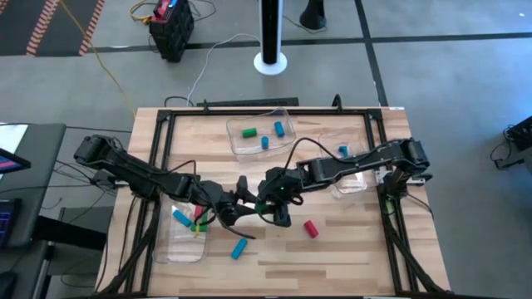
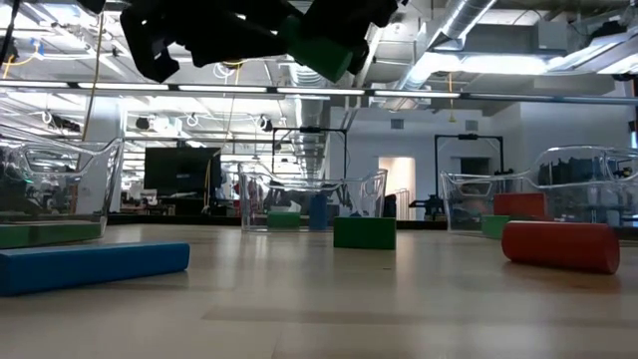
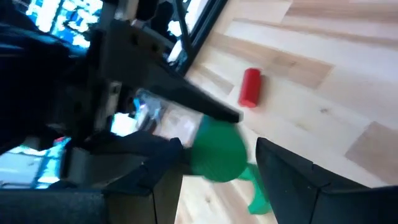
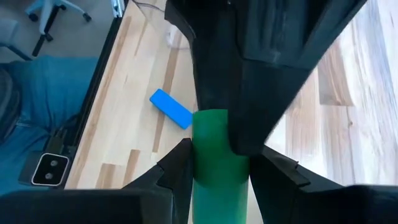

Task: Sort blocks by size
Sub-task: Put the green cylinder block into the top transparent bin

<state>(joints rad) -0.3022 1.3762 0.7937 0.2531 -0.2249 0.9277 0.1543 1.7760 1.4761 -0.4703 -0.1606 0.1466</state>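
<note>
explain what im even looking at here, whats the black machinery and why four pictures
It is a two-armed robot at a wooden table, photographed at one moment by four cameras: one overhead, one at tabletop level, and one on each arm's wrist.

In the overhead view the two dark arms meet at mid-table. The right gripper is shut on a green block, held above the table. The left gripper reaches in beside it, fingers apart on either side of the block, as its own wrist view shows.

On the table lie a red block, a blue block and another green block, with more blocks in three clear trays.
</note>
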